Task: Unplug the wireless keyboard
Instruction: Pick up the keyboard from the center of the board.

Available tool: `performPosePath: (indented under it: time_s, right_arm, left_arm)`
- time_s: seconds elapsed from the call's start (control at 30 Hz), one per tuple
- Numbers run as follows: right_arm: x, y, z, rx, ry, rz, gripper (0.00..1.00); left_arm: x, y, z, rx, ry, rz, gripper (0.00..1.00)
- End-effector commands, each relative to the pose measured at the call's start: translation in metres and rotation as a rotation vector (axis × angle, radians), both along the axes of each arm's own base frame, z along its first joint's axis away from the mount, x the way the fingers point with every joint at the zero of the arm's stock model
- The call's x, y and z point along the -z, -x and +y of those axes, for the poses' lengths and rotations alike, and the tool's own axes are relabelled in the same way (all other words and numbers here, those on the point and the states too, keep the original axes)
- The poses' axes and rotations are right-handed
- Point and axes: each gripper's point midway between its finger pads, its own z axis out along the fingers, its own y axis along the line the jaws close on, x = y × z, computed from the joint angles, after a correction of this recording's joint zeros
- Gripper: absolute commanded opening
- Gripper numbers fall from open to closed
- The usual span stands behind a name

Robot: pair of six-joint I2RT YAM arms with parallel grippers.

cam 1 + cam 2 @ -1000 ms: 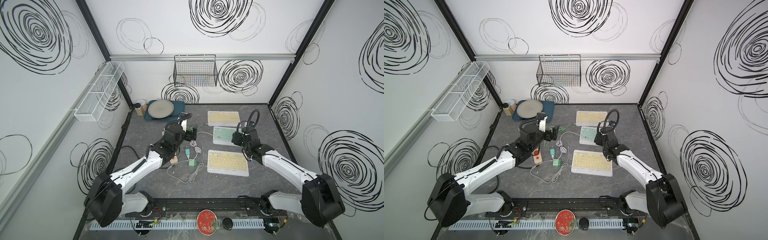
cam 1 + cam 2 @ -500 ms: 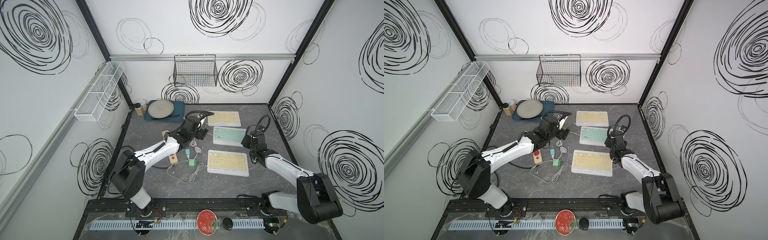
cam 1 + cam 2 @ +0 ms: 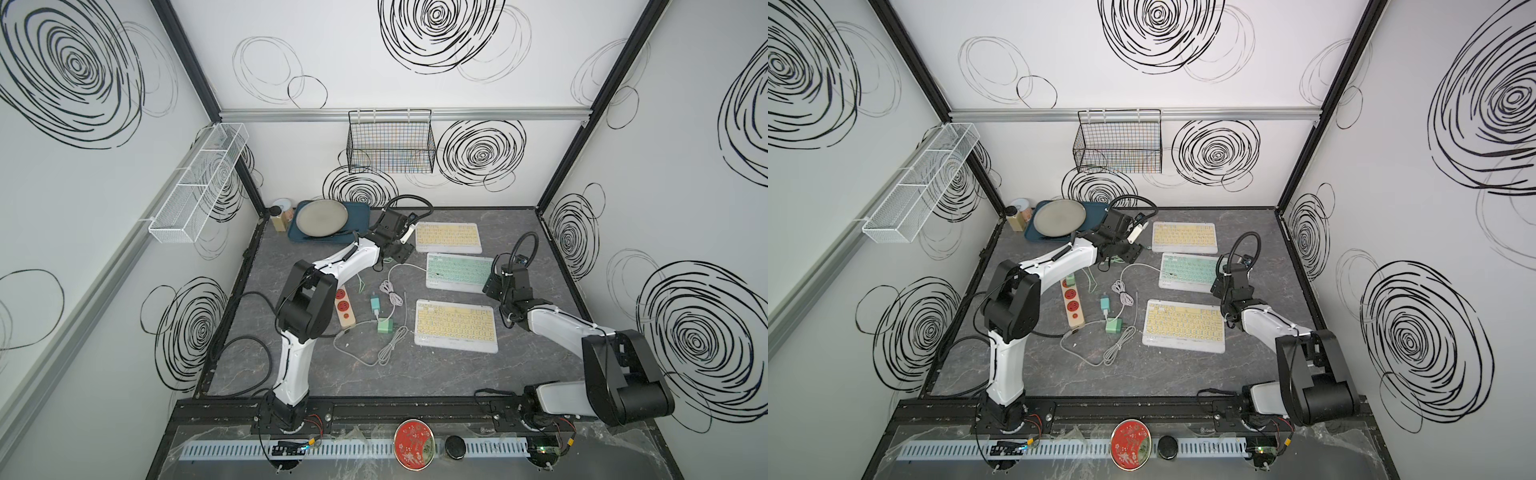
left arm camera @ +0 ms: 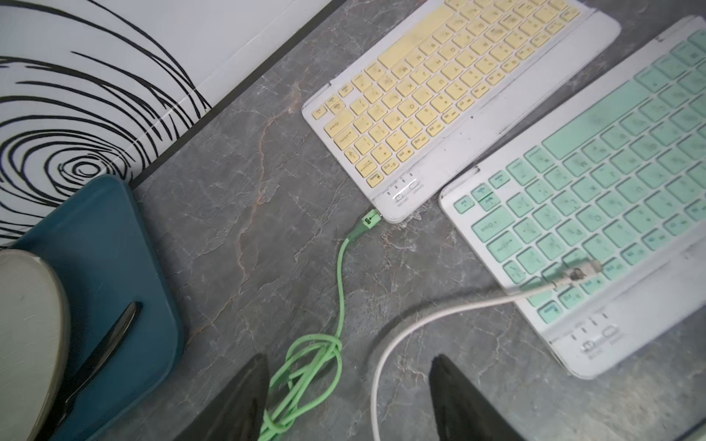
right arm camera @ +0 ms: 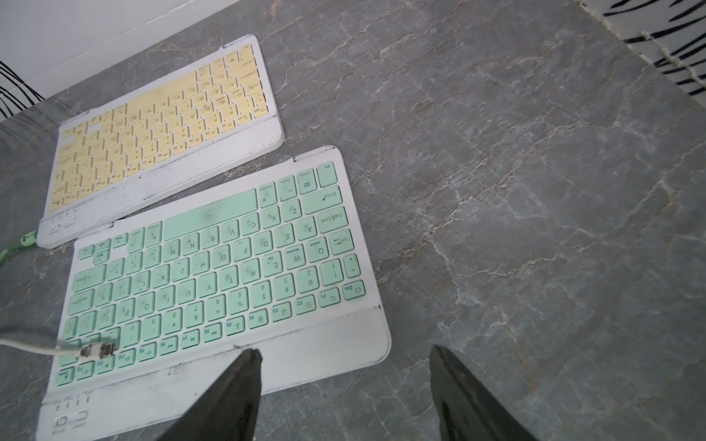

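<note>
The wireless keyboard (image 4: 458, 88) with yellow keys lies at the back of the table (image 3: 449, 237). A green cable (image 4: 342, 282) has its plug (image 4: 368, 220) pushed into the keyboard's near corner. My left gripper (image 4: 349, 366) hangs open a short way from that corner, above a knotted loop of the green cable and touching nothing; in a top view it (image 3: 399, 252) sits just left of the keyboard. My right gripper (image 5: 344, 353) is open and empty over the corner of a green-keyed keyboard (image 5: 214, 267).
A loose white cable (image 4: 420, 320) ends in a plug (image 4: 577, 273) resting on the green keys. Another yellow keyboard (image 3: 455, 326) lies nearer the front. Left of it are chargers (image 3: 385, 325) and a power strip (image 3: 345, 307). A blue tray (image 3: 360, 217) holding a plate stands at the back left.
My left arm has reached further back toward the rear keyboard's corner, and its jaws have narrowed somewhat. The right gripper has drawn back slightly to the green keyboard's right end.
</note>
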Motion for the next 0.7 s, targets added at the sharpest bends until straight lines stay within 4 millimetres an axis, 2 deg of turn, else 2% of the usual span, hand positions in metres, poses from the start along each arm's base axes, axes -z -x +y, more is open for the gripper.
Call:
performPosePath:
  time_s: [0.0, 0.17, 0.27, 0.4, 0.5, 0.67]
  right_arm:
    - [-0.012, -0.007, 0.001, 0.004, -0.013, -0.037, 0.73]
    - [-0.014, -0.007, 0.000, 0.008, -0.012, -0.047, 0.74]
    - [-0.012, -0.008, 0.000, 0.008, -0.010, -0.037, 0.74]
    - [-0.011, -0.009, 0.000, 0.012, -0.006, -0.027, 0.74]
    - [-0.011, -0.009, 0.001, 0.011, -0.006, -0.029, 0.74]
    - [-0.009, -0.012, 0.003, 0.008, 0.001, -0.012, 0.74]
  left_arm:
    - [0.005, -0.004, -0.006, 0.062, -0.021, 0.045, 0.70]
    - [0.029, -0.023, -0.006, 0.083, -0.025, 0.132, 0.69]
    - [0.038, -0.034, -0.006, 0.083, -0.001, 0.179, 0.64]
    - [0.063, -0.036, -0.005, 0.081, -0.029, 0.226, 0.58]
    - [0.080, -0.035, -0.001, 0.065, -0.050, 0.252, 0.57]
    - [0.092, -0.035, 0.008, 0.028, -0.039, 0.294, 0.53]
